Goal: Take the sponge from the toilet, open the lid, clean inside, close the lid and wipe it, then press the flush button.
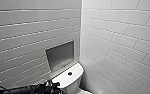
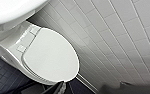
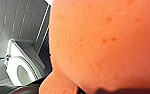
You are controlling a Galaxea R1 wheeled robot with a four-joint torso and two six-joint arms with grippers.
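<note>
The orange-red sponge (image 3: 103, 42) looms very close in the right wrist view, and my right gripper is shut on it. Beyond it the white toilet (image 3: 19, 66) shows small against the tiled wall. The left wrist view looks down on the lid (image 2: 51, 57), which lies closed over the bowl, with the tank's edge (image 2: 11, 10) above it. In the head view my left arm comes in low from the left. Its left gripper (image 1: 53, 84) is open beside the tank top (image 1: 66, 78), near the round flush button (image 1: 70, 73).
White tiled walls meet in a corner behind the toilet. A grey recessed niche (image 1: 60, 55) sits in the left wall just above the tank. Dark tiled floor (image 2: 1, 75) surrounds the bowl, and the side wall runs close along the toilet.
</note>
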